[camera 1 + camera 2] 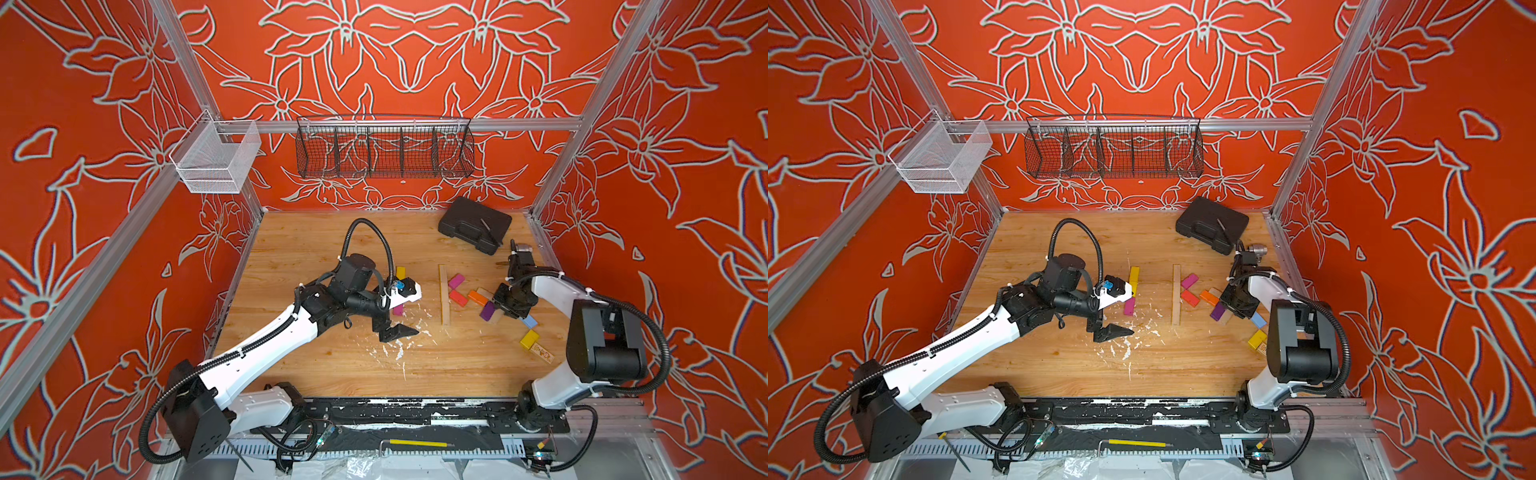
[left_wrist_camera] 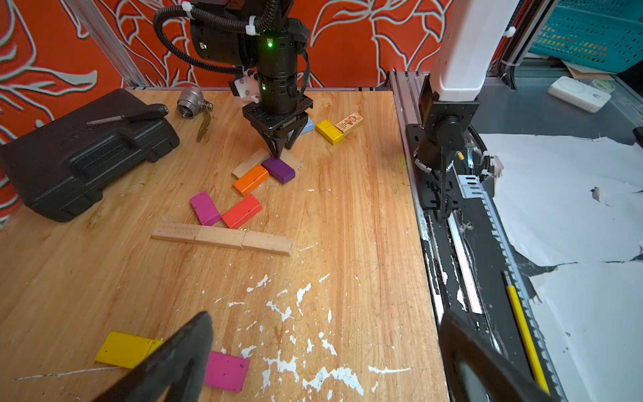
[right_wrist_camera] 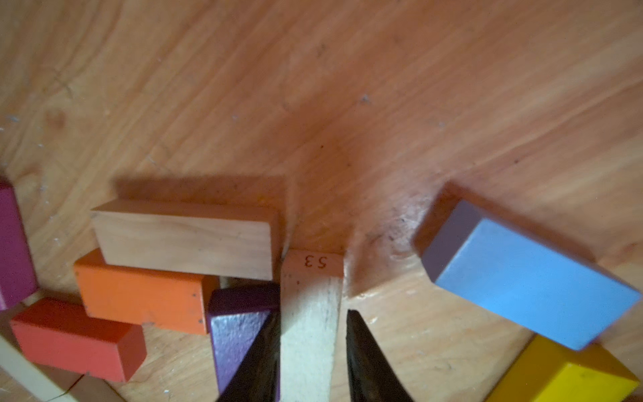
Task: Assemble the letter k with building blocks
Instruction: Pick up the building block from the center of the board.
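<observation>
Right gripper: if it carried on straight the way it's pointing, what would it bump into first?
Likely the plain block marked 53: the right gripper points down with a jaw on either side of it, close beside the purple block.

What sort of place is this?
Probably a robot test booth: two robot arms mounted at a wooden table, boxed in by an aluminium frame with printed red walls.

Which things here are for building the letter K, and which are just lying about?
Job: plain-wood blocks, magenta blocks, red block, orange block, purple block, numbered block, light blue block, yellow blocks, printed block.
Lying about: black case, black-handled tool, silver valve.
</observation>
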{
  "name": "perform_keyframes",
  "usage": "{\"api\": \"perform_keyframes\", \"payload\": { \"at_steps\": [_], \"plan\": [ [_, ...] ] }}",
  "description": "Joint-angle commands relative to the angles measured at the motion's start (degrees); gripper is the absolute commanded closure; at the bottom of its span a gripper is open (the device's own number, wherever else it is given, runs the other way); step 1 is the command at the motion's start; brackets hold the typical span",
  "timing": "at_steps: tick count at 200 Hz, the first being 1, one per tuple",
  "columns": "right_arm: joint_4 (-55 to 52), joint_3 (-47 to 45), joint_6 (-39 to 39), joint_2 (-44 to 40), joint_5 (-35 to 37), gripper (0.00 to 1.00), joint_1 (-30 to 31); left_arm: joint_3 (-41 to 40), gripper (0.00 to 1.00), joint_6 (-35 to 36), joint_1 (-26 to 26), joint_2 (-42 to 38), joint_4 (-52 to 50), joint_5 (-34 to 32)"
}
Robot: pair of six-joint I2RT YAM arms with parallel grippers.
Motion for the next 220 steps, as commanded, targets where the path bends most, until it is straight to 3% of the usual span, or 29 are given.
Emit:
{"api": "perform_keyframes", "payload": {
  "at_steps": [1,61,129,181,220],
  "plan": [
    [-1.88,-1.45,-0.25,-0.53,1.55,0.66,-0.25,0.34,0.02,0.72,-0.08,-1.03,0.08,0.38],
    [-1.17,-1.53,-0.43,1.64,0.06,0.67,-0.27,0.51,0.03,1.08,-0.06,-0.69,-0.49,0.37],
    [-3.41,-0.97,1.38,-3.11,1.89,0.75,-0.26,2.19,0.03,6.77,-0.06,0.05,-7.29,-0.39],
    [-3.28,-0.27,8.98,-12.55,-4.45,0.84,0.96,1.74,0.03,1.59,1.45,-0.32,-3.57,-8.21],
    [-3.12,2.45,15.84,-15.25,-4.61,0.84,7.72,1.07,0.03,-2.49,3.54,-1.24,-0.80,-13.45]
  ]
}}
